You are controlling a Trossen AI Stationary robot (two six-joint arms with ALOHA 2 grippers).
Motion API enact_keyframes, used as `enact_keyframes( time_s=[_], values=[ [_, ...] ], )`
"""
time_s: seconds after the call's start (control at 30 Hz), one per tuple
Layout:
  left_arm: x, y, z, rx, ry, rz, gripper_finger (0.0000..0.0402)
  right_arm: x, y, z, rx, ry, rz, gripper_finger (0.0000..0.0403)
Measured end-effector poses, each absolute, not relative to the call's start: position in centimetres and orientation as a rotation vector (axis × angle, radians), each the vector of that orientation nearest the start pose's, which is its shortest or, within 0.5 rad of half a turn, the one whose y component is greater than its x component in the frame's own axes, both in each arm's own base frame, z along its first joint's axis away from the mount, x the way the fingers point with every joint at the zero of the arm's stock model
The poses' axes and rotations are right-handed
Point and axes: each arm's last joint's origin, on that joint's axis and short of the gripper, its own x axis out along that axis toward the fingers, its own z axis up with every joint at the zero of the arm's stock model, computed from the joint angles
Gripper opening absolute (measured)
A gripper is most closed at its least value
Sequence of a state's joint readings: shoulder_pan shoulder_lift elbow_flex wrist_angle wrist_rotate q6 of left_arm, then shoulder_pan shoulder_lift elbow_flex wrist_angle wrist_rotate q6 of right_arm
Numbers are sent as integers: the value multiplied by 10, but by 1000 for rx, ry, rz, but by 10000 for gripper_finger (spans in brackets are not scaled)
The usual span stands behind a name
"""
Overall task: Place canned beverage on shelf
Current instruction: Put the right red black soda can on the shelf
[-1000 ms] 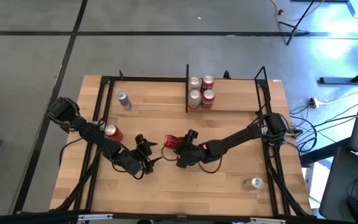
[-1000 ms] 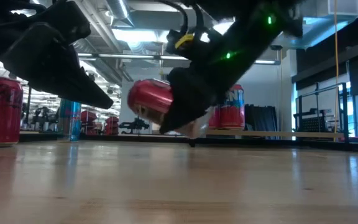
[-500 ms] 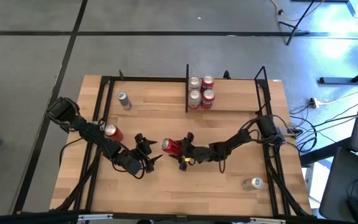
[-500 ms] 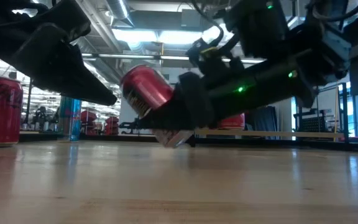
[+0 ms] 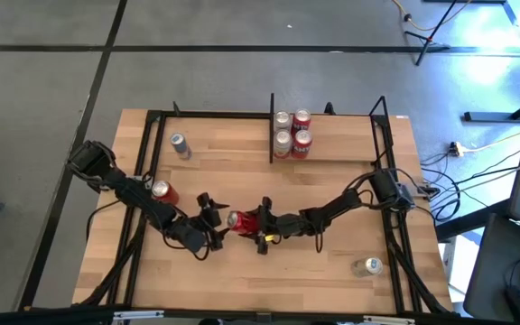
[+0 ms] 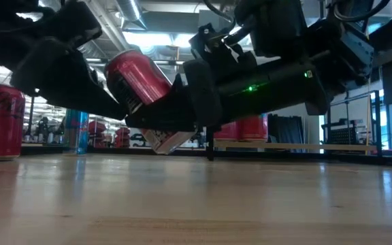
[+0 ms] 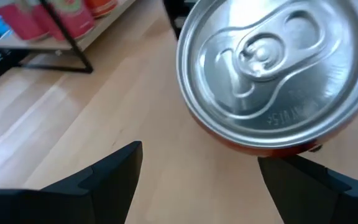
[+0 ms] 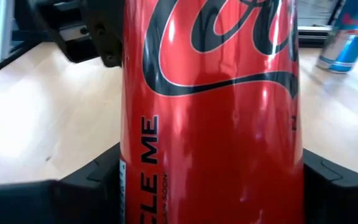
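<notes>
A red cola can (image 5: 240, 219) is in the air at the table's middle, in my right gripper (image 5: 255, 223), which is shut on it. In the low view the can (image 6: 136, 76) is tilted. Its silver top (image 7: 263, 62) faces my left gripper (image 7: 197, 177), which is open. Its two fingers (image 5: 215, 219) stand just left of the can's top, apart from it. The shelf (image 5: 332, 149) is at the far middle, with a black divider plate (image 5: 271, 126) on its left. Several cans (image 5: 292, 134) stand on it beside the plate. My right gripper pinches the can's round side wall (image 8: 135, 180) between its two fingers (image 8: 82, 186), on the half nearer the can's base. The fingers come about level from the table's right and lie across the can. The can is clear of the table and tilted, its top up and toward the table's left.
A red can (image 5: 161, 191) stands beside my left arm. A blue and silver can (image 5: 180, 144) stands at the far left. Another can (image 5: 368, 265) stands near the front right. Black frame posts (image 5: 382, 135) edge the table.
My right gripper has carried the red can toward the table's left and a little toward the near edge, up to my left gripper's open fingers. The can has turned, its top now pointing up and left.
</notes>
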State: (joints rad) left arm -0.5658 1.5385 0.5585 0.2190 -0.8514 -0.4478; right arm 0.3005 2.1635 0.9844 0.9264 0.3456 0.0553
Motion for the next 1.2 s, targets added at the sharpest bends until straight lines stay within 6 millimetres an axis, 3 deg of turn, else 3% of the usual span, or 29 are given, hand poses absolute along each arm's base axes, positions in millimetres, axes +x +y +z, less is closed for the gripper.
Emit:
enact_keyframes(
  time_s=[0.33,0.53,0.77,1.2],
  values=[
    [236,-124,147,100,507,335,293,393,112,96,-26,241,-30,273],
    [237,-120,144,100,555,311,266,395,107,84,-33,258,-37,274],
    [240,-120,151,60,520,336,254,393,105,75,-53,309,-51,321],
    [236,-123,147,82,556,303,253,392,104,85,-59,328,-48,331]
  ],
)
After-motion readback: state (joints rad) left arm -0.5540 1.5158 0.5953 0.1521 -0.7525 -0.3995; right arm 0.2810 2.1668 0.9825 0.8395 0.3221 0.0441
